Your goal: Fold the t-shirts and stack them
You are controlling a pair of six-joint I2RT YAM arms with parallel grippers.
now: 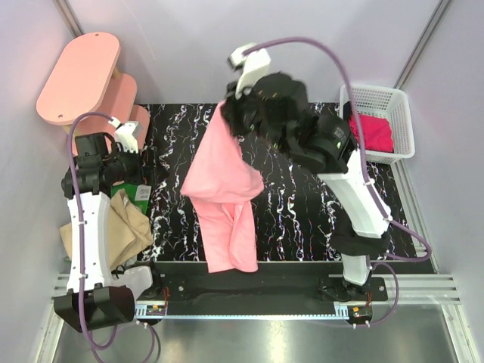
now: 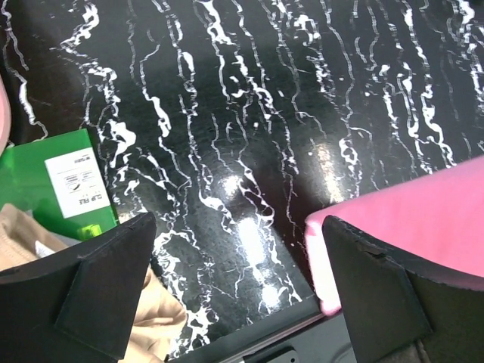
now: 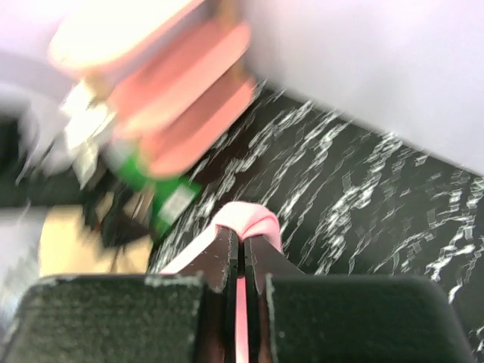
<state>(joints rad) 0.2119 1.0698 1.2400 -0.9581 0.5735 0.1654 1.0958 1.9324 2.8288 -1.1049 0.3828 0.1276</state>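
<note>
The right gripper (image 3: 242,249) pinches tight on the salmon-pink t-shirt (image 1: 223,189), dangling bunched over the middle of the table (image 1: 302,212), so the left gripper (image 2: 238,257), wide open and empty at the table's left edge, should probably take a lower corner to spread it flat.

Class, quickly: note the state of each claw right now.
Left claw: open, empty.
Right claw: closed on the pink shirt.
</note>
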